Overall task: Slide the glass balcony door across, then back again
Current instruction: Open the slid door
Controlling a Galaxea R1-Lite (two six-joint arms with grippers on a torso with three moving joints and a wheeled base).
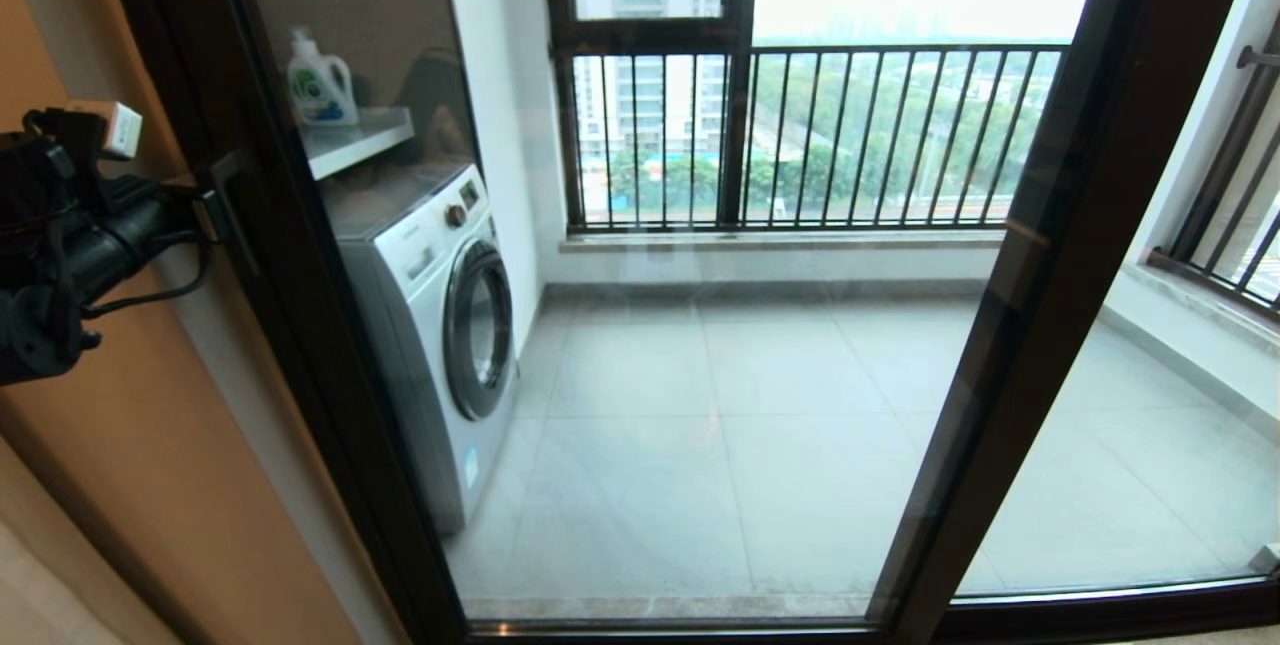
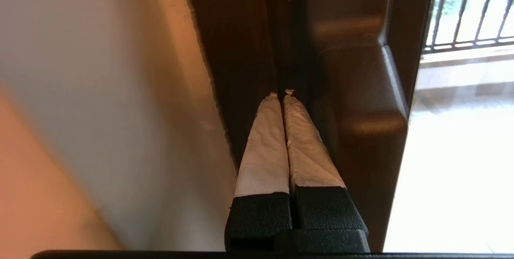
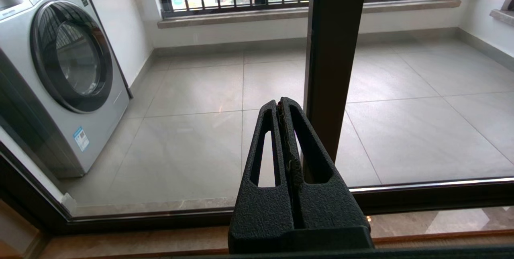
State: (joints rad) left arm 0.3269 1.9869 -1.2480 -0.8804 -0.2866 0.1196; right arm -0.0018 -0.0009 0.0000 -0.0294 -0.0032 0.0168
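Observation:
The glass balcony door fills the head view, a clear pane in a dark brown frame. Its left upright stands against the wall and carries the protruding bar handle. My left gripper reaches in from the left at handle height. In the left wrist view this gripper is shut on nothing. Its white-taped fingertips press into the dark frame groove just beside the handle. My right gripper is shut and empty, held low before the glass near the right upright.
Behind the glass are a washing machine, a shelf with a detergent bottle, the tiled balcony floor and a railed window. An orange-brown wall borders the door on the left. A second glass panel lies right.

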